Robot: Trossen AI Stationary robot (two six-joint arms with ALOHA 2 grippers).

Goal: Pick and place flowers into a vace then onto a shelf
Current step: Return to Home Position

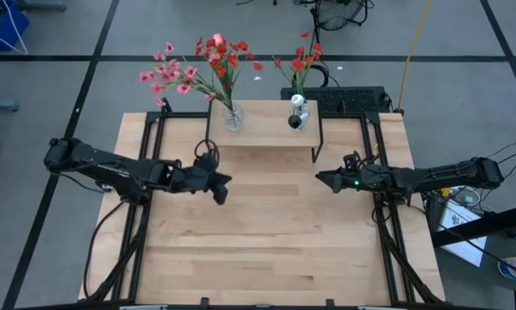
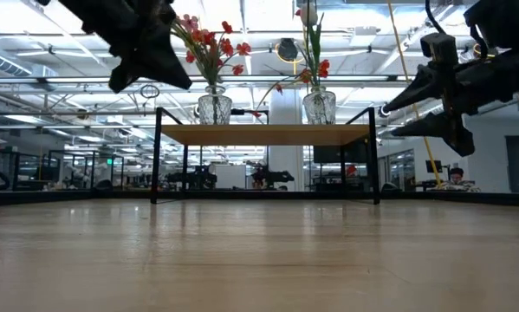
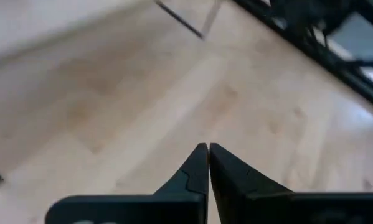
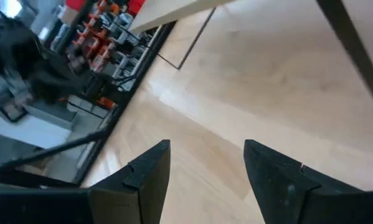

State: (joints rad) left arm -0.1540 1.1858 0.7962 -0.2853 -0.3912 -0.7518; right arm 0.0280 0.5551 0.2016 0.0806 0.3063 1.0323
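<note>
Two clear glass vases stand on the shelf's wooden top (image 1: 266, 138). The left vase (image 1: 233, 117) holds red and pink flowers (image 1: 197, 69). The right vase (image 1: 299, 114) holds red flowers (image 1: 302, 58). In the low view both vases (image 2: 214, 108) (image 2: 319, 107) stand upright on the shelf board (image 2: 268, 133). My left gripper (image 1: 220, 187) hovers shut over the table, near and left of the shelf; its fingers meet in the wrist view (image 3: 208, 155). My right gripper (image 1: 321, 178) hovers open on the near right of the shelf, holding nothing (image 4: 206, 155).
The shelf's black legs (image 2: 158, 156) (image 2: 376, 156) stand at the table's far middle. Black frame rails (image 1: 146, 224) (image 1: 387, 232) run along the table's left and right sides. Bare wooden tabletop (image 1: 266, 241) stretches from the shelf toward the near edge.
</note>
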